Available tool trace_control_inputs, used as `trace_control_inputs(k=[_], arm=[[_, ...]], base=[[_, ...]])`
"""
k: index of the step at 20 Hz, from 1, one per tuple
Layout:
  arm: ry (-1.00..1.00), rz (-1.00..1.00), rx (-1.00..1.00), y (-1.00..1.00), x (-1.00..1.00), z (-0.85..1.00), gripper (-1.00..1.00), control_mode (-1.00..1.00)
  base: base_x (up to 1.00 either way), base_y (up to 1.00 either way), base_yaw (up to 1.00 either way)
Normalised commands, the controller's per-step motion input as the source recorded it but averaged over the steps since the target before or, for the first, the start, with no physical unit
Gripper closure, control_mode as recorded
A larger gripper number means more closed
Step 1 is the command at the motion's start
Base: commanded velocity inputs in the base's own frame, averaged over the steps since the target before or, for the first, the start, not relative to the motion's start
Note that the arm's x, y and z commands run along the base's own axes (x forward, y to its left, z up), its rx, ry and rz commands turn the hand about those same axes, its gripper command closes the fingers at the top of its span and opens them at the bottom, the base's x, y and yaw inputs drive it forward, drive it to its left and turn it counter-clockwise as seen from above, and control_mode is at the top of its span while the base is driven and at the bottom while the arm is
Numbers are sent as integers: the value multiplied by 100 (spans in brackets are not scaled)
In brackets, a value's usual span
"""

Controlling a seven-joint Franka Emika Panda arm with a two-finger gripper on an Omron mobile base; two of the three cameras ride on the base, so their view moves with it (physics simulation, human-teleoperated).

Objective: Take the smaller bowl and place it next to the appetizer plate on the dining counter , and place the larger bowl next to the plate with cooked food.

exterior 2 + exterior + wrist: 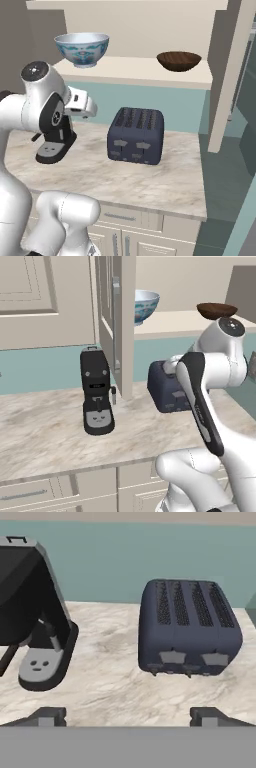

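Left base view: the larger bowl sits on an open cupboard shelf behind the ajar door, the smaller bowl further right on that shelf, both above a worktop carrying a coffee machine and toaster. Right base view: both bowls rest untouched and well apart on the shelf, larger bowl left, smaller bowl right above the toaster, so neither pick has begun. Hand view: the gripper stands wide and empty, aimed low at the worktop between the coffee machine and the toaster, evidently readied for a reach up to the shelf.

Marbled worktop, teal wall behind; beige cupboards above, open door; pale drawers below.
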Motion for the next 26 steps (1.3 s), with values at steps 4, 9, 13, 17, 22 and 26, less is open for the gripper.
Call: trace_control_inputs(k=[4,9,13,17,22,26], arm=[[-22,-3,0,0,-47,51,-100,-100],[-21,0,12,0,-47,43,-100,-100],[-8,0,29,0,-24,32,-100,-100],[-2,0,30,0,-9,27,-100,-100],[-1,-2,21,0,0,42,-100,-100],[0,0,18,0,0,50,-100,-100]], base=[[0,0,0],[0,0,0],[0,0,0],[0,0,0],[0,0,0],[0,0,0]])
